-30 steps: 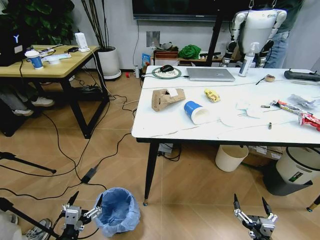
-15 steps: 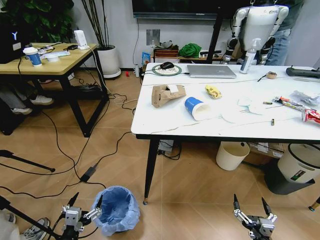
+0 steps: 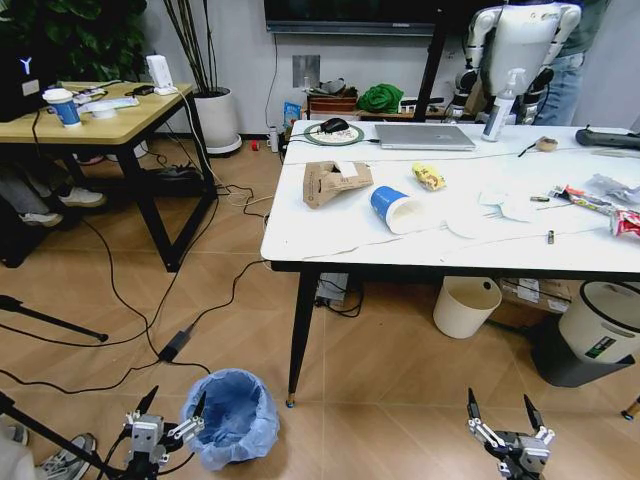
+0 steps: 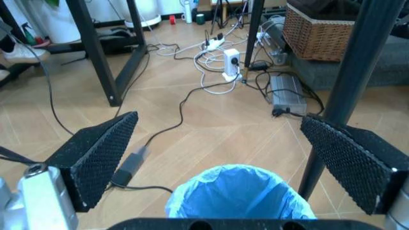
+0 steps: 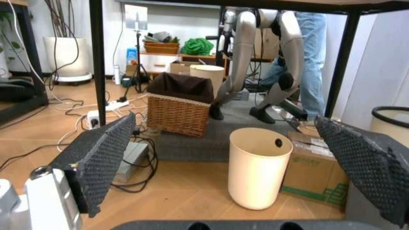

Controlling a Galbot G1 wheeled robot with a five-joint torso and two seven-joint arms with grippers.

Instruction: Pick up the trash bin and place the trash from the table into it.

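1. Right, biggest first: the white surface [image 3: 330, 235] stands ahead of me, spreading off to my right, on slim black legs.
2. Down on the wooden floor, near the front-left leg, sits the trash bin [image 3: 232, 417], its crinkled light-blue bag puffing over the rim. My left wrist camera sees the bin [image 4: 240, 197] dead ahead, mouth open and facing up.
3. Under the surface stands a cream bucket [image 3: 466, 306]; my right wrist camera looks straight at it [image 5: 257, 166].
4. Up top, the trash is spread out: a torn brown carton [image 3: 336, 183] to the left, a blue-and-white cup [image 3: 396, 210] lying on its side beside it, and a yellow wrapper [image 3: 428, 177] a little farther back.
5. White tissues [image 3: 490, 215] lie right of the cup, and a red wrapper [image 3: 627, 222] sits at the far right edge.
6. My left fingers [image 3: 170, 404] hover low, just beside the bin on its left, spread wide and holding nothing.
7. My right fingers [image 3: 501, 411] hang low over bare floor, well apart from the bin, also spread wide and empty.
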